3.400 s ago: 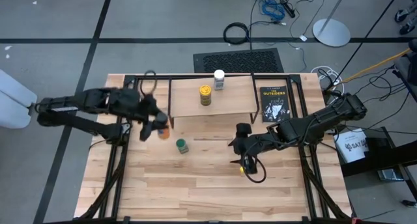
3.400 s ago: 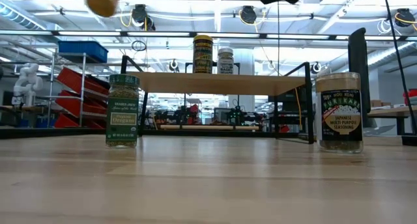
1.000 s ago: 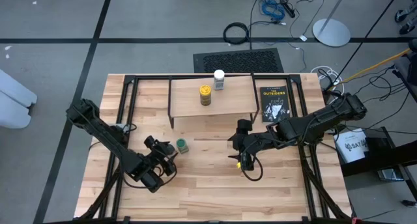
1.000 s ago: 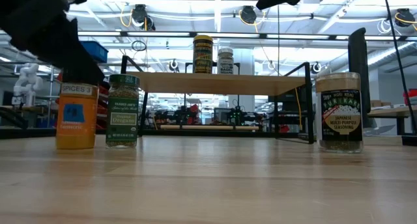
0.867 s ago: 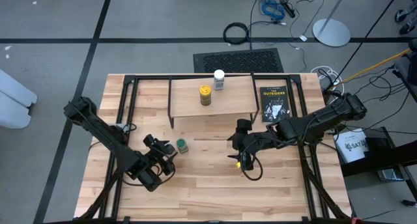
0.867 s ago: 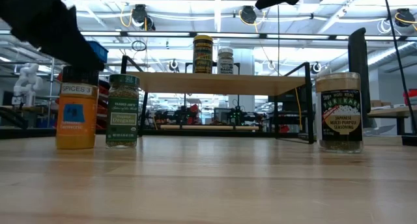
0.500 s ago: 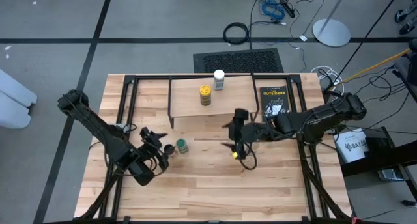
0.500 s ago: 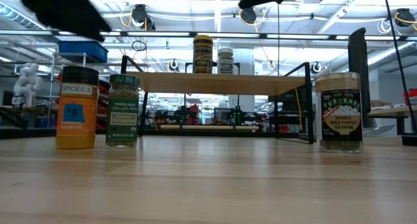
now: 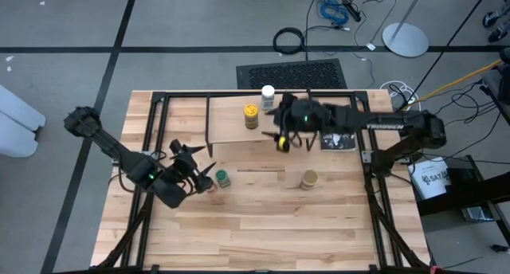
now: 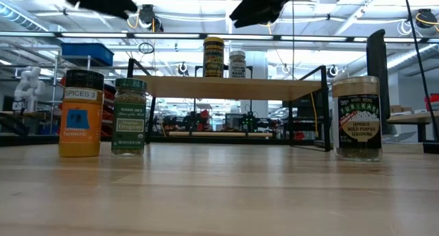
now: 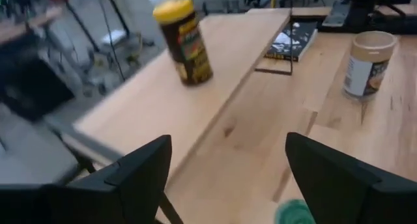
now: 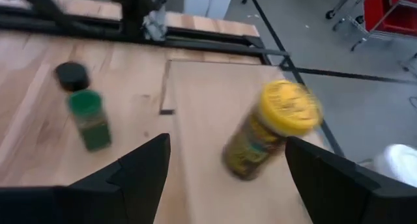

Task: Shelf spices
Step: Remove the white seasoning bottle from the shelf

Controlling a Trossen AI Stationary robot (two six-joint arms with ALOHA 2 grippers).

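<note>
My left gripper (image 9: 201,177) hangs spread and empty just beside the dark-lidded jar (image 9: 205,182) and green-lidded jar (image 9: 222,178) near the tabletop's (image 9: 263,226) left edge. My right gripper (image 9: 280,137), also spread and empty, hovers over the shelf's (image 9: 231,124) front edge, near the yellow-lidded jar (image 9: 251,115). I count five jars: two on the shelf, including the white-lidded one (image 9: 268,96), and three below with the tan-lidded jar (image 9: 308,178). A black book (image 9: 334,127) lies by the right edge.
</note>
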